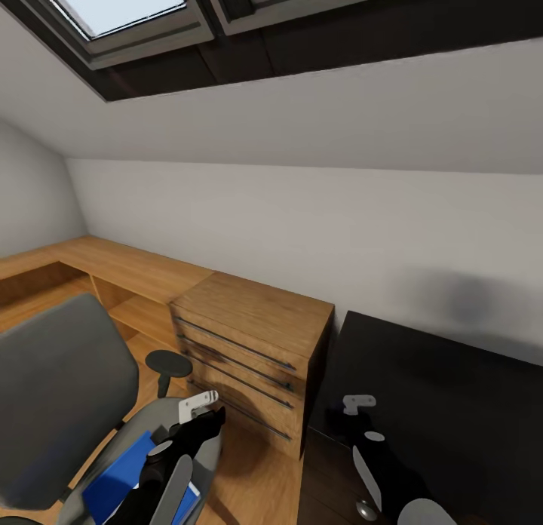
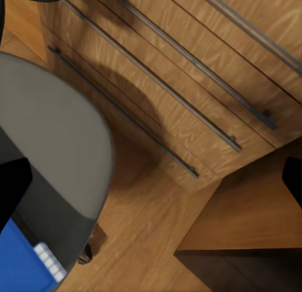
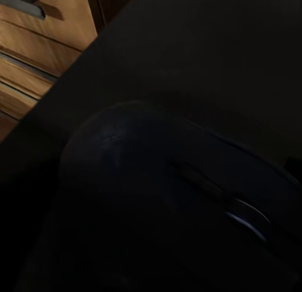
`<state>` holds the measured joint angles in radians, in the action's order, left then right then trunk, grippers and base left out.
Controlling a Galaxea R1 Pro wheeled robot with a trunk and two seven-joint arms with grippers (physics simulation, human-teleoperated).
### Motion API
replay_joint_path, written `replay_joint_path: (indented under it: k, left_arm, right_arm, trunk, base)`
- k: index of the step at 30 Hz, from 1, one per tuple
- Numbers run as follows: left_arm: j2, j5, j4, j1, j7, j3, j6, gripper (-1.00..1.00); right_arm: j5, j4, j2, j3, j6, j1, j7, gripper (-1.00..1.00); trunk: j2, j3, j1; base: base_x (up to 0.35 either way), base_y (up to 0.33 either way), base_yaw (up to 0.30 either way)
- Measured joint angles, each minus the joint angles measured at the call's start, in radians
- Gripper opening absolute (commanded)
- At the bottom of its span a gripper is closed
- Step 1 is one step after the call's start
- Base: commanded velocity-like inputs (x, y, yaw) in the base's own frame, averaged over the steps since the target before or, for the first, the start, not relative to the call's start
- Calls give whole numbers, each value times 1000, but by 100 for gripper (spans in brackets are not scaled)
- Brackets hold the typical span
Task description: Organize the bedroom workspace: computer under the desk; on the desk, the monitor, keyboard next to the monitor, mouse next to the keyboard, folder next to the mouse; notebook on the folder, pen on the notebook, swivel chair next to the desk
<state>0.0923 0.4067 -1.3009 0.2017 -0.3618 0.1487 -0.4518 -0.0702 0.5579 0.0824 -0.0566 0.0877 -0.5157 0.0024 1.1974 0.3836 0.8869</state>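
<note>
Right gripper (image 1: 360, 410) hovers over the near left part of the glossy black desk (image 1: 452, 389), and its wrist camera looks closely down on the mouse (image 3: 176, 204), a dark rounded shape with its scroll wheel showing, lying on that desk. Whether the claw is released or clenched on the mouse I cannot tell; its fingers are lost in the dark render. Left gripper (image 1: 197, 413) hangs above the swivel chair (image 1: 60, 389), its state likewise unclear, with the blue folder (image 1: 124, 476) lying on the seat at the near left. Risks, as I judge them: black mouse on black top gives little contrast, so a lowering could land off-centre and push the mouse away. The left arm sits close to the wooden drawer cabinet (image 1: 253, 344), and a careless swing might clip it or nudge the chair.
</note>
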Motion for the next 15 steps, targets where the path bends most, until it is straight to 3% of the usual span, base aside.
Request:
replay_joint_path:
  k: [15]
  left_arm:
    - [1, 0, 2, 0, -3, 1, 0, 100]
  right_arm:
    - [5, 0, 0, 1, -3, 0, 0, -100]
  trunk:
    - [0, 0, 0]
  base:
    - [0, 0, 0]
